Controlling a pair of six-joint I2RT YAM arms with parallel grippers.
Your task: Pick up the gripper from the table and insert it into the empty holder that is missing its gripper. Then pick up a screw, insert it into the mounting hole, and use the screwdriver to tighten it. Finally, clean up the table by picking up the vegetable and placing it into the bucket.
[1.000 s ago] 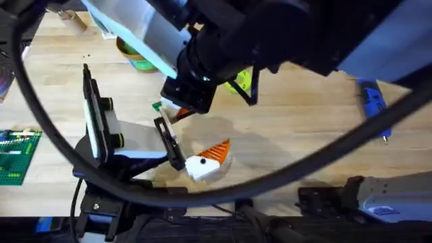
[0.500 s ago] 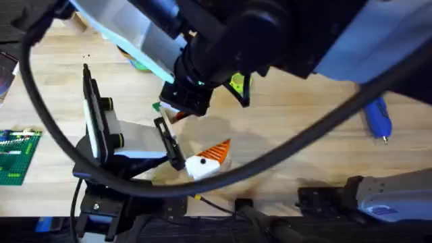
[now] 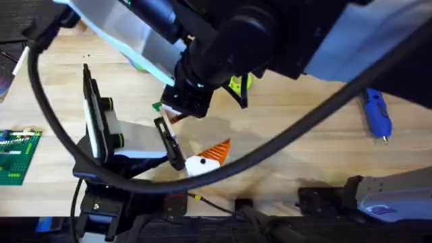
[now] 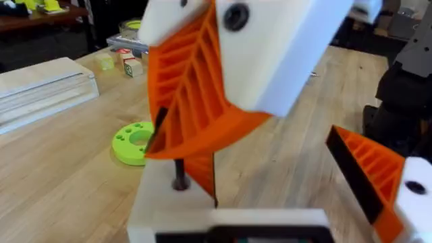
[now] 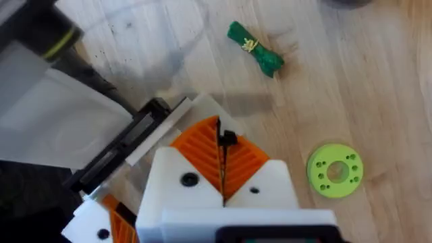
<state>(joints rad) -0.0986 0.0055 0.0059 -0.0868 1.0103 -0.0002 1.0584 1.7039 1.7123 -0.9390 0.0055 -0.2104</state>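
While closed, right pincer point(image 5: 223, 177) near vegetable point(image 5: 254, 48)

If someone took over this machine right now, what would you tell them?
Right pincer: shut, pinching a small dark piece, maybe a screw, just above the left pincer.
Left pincer: open or shut, cannot tell.
Screwdriver: lying on the table, ungripped.
Vegetable: on the table.
Orange tip seated? Unclear.
Left to do: tighten the screw, clear the vegetable.
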